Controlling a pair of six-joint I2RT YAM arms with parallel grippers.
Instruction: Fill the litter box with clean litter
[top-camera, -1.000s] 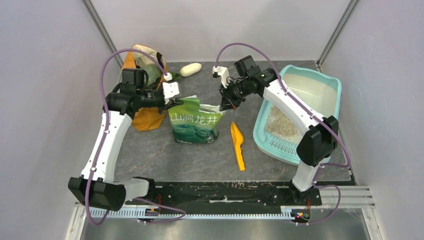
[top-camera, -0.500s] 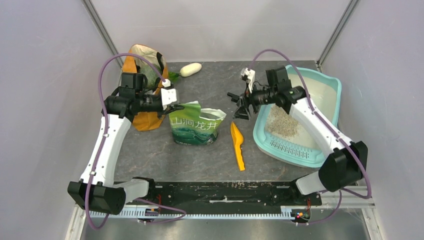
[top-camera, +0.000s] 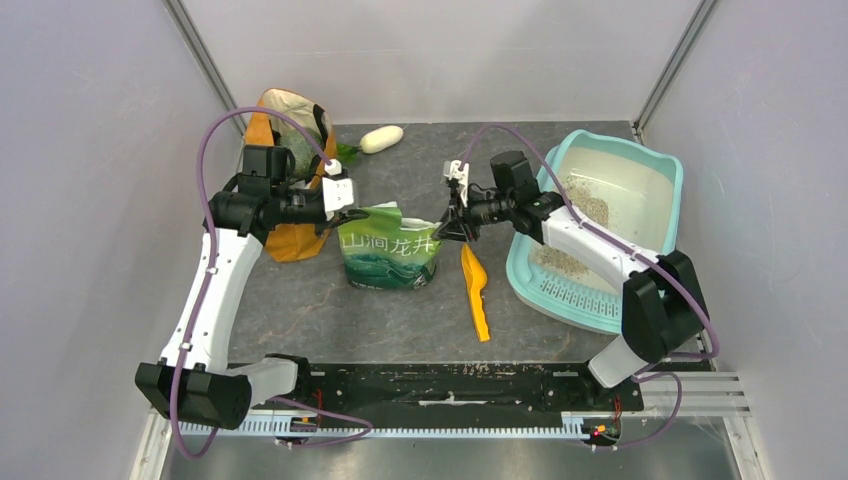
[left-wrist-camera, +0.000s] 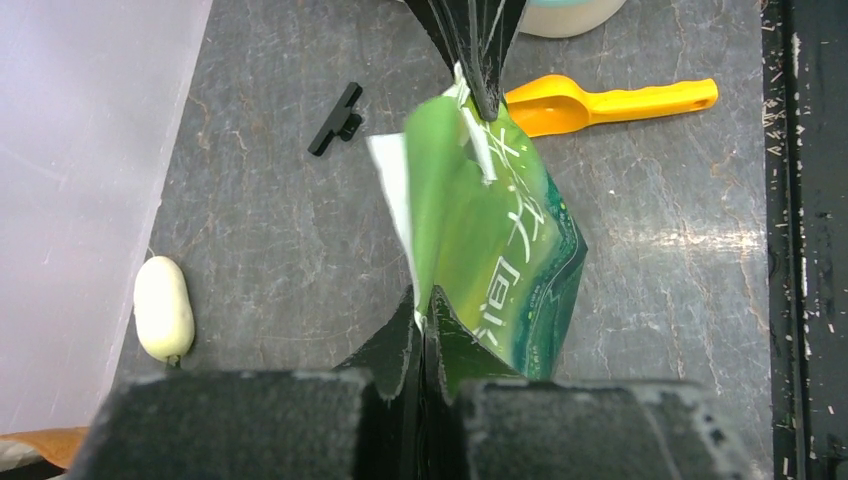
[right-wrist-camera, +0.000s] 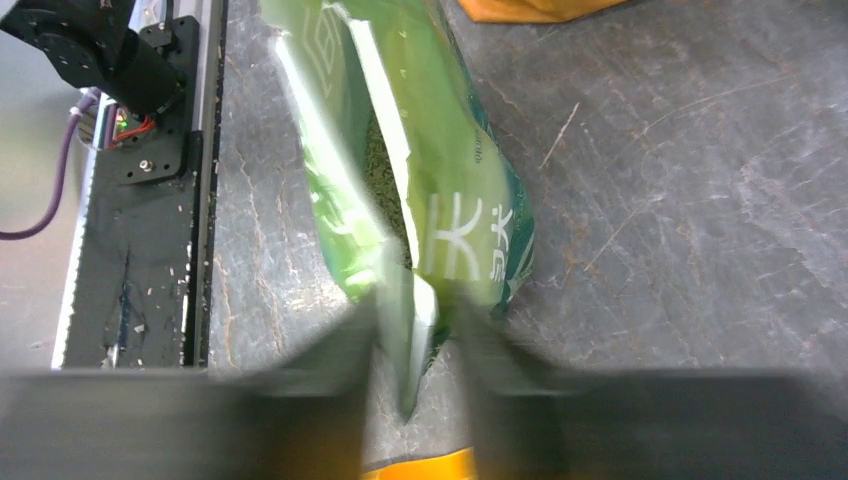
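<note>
The litter box (top-camera: 640, 185) was seen lying well to the right of the green bag (top-camera: 390, 255), its slotted end turned toward the arm bases. A thin patch of litter (top-camera: 592, 208) was spread on its floor, and much of that floor was left bare, so the filling was judged to be only partly done. The green bag was stood upright on the table (top-camera: 400, 330), mouth open at the top. An orange-tan cloth bag (top-camera: 285, 240) was leaned just to the left of it. An orange scoop (top-camera: 476, 290) was laid flat just to the right of it, between it and the litter box.

The bag's top left corner was pinched between the closed fingers of the left gripper (left-wrist-camera: 425, 325). The top right corner was taken by the right gripper (top-camera: 445, 228). Its fingers were blurred in its own wrist view, but from the left wrist view they were seen drawn together on the bag's edge.

The step in hand was judged to be getting a grip on the bag's top corners. The lift to follow would be done best if both corners were raised together and kept apart, so that the mouth was held taut and upward. The scoop should be cleared, and the bag tipped only once its mouth was past the rim.
</note>
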